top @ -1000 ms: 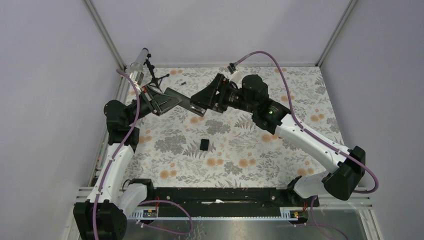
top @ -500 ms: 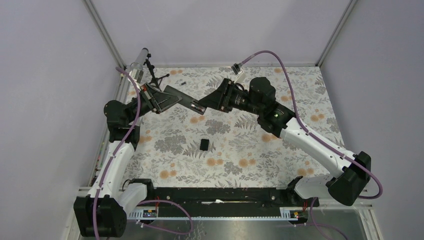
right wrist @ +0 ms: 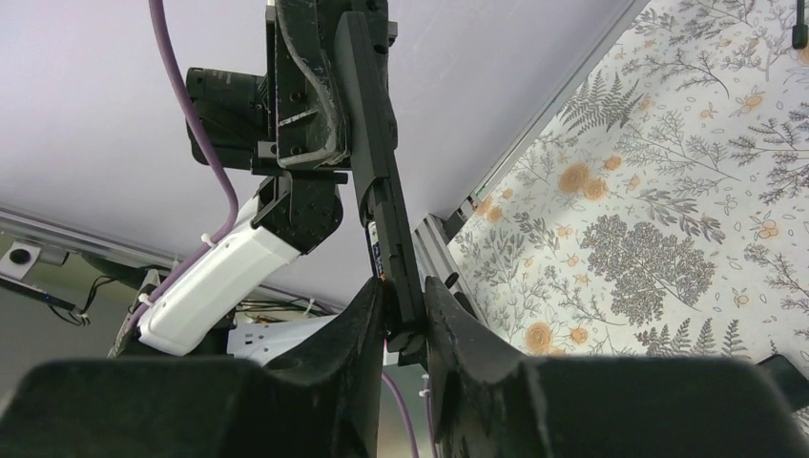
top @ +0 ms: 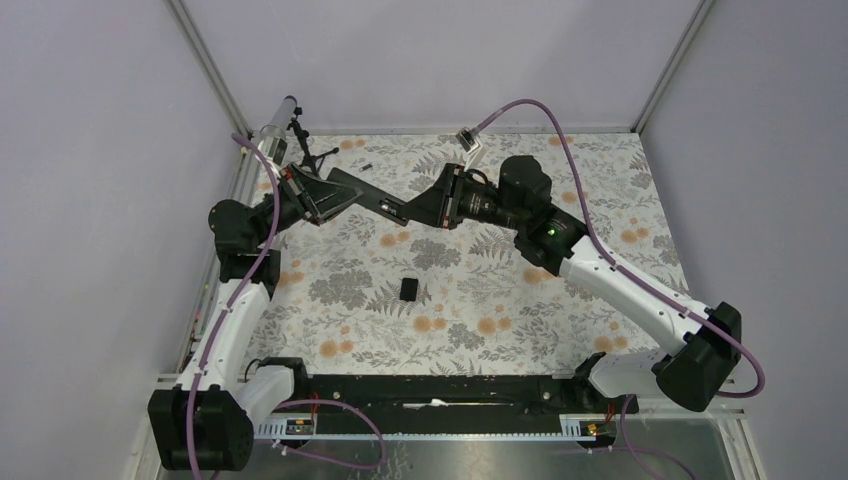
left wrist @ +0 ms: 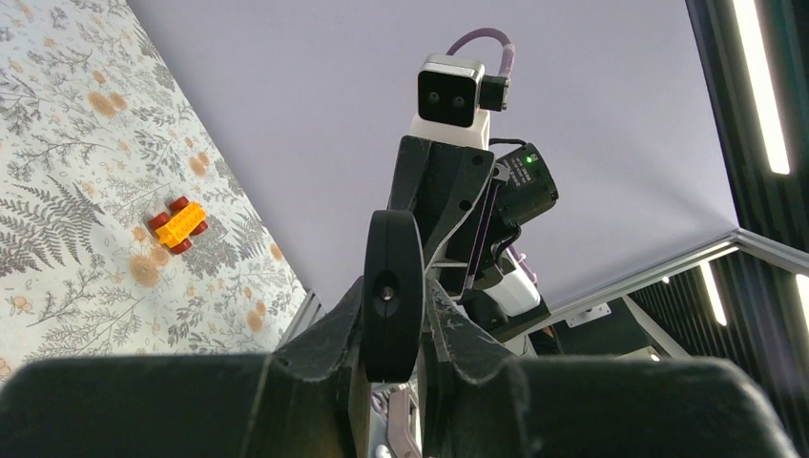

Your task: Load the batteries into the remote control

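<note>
The remote control (top: 367, 196) is a slim black bar held in the air between both arms at the back of the table. My left gripper (top: 322, 193) is shut on its left end, and the left wrist view shows that end (left wrist: 392, 296) edge-on between the fingers. My right gripper (top: 416, 209) is nearly shut on the other end; in the right wrist view the remote (right wrist: 380, 191) runs down between my fingertips (right wrist: 372, 310). One small dark battery (top: 366, 164) lies on the mat behind the remote. The flat black cover (top: 409, 289) lies mid-table.
A black mini tripod (top: 302, 143) and a clear tube (top: 274, 124) stand at the back left corner. A yellow toy car with red wheels (left wrist: 178, 224) lies on the floral mat (top: 480, 320). Grey walls enclose the mat on three sides.
My right gripper's jaws have nearly come together on the remote's right end. The right wrist has turned slightly and the remote has stayed at about the same height. The left grip has not changed.
</note>
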{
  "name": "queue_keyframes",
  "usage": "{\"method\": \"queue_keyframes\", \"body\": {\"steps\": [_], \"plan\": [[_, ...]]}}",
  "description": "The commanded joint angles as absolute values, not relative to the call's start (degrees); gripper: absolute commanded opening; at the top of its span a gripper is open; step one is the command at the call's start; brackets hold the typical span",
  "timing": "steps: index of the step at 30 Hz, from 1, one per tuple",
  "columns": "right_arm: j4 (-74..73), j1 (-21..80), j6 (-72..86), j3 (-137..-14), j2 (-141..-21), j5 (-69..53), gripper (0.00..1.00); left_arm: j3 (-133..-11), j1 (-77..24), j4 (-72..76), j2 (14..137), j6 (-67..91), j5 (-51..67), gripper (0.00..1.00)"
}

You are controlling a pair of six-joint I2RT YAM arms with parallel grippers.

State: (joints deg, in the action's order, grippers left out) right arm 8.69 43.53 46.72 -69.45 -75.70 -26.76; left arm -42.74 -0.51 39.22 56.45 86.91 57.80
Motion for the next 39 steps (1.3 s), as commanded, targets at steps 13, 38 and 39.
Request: {"method": "queue_keyframes", "body": {"steps": [13,38,39], "plan": [[9.37,42.58,43.52,-71.0,-75.18,-29.52,0.83,-45.1,-0.63,42.52,55.81,85.08,59.03,0.0],[-0.86,46.45,32.88,-87.55,-87.88,-50.48,0.64,-42.91,-1.41,41.69,49.66,72.46,69.44,0.0],[0.41,46.49,33.53,-87.43,-88.09,-50.99,0.56,-43.01,-1.41,41.33,49.68,72.2,69.31,0.0]]}}
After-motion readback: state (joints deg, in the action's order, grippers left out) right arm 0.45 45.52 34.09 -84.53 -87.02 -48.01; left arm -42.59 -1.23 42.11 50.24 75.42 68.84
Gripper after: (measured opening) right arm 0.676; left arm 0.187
